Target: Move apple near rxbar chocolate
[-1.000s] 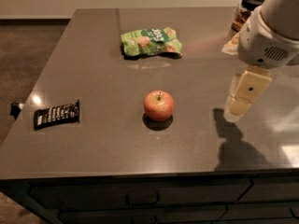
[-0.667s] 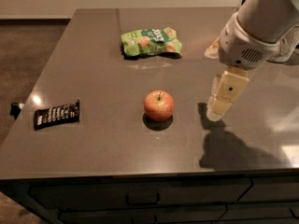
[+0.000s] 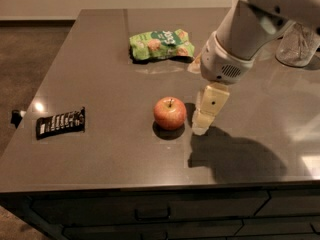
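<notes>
The apple point(image 3: 170, 113), red-orange with a short stem, sits upright near the middle of the dark grey table point(image 3: 100, 149). The rxbar chocolate point(image 3: 60, 122), a flat black bar with white lettering, lies near the table's left edge, well left of the apple. My gripper point(image 3: 204, 119) hangs from the white arm just right of the apple, fingertips well above the tabletop, close beside the apple; I cannot tell if it touches it.
A crinkled green snack bag point(image 3: 161, 45) lies at the back, behind the apple. A clear glass jar point(image 3: 297, 46) stands at the back right. A small dark object point(image 3: 16, 117) sticks out at the table's left edge.
The arm has swung left across the table, bringing the gripper from well right of the apple to just beside it. The apple, bar and bag have not moved.
</notes>
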`<state>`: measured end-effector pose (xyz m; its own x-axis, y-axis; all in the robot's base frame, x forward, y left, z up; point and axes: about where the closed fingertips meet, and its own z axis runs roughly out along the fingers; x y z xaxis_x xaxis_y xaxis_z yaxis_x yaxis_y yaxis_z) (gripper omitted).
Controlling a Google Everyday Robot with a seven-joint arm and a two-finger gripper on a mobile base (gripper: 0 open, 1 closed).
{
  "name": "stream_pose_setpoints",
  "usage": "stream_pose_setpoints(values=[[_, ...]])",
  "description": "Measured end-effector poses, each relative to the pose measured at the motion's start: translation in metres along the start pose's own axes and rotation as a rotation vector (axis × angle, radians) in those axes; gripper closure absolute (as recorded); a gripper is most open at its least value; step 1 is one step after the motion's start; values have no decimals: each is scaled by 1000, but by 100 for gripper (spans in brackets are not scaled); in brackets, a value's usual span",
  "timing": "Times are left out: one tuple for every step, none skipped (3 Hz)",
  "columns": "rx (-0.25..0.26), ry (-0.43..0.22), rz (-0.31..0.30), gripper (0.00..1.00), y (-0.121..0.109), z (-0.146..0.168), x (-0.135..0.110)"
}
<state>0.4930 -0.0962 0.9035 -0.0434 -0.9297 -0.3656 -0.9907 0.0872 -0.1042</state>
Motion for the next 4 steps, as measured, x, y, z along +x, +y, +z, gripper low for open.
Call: stream_pose_setpoints(values=[[-34,-39,-52,0,1,26,-19],[-62,-54,-92,0,3,45,-32],[-79,-49,-112,18,3,56,-36],[-94,-48,-118,41,1,60,-38]])
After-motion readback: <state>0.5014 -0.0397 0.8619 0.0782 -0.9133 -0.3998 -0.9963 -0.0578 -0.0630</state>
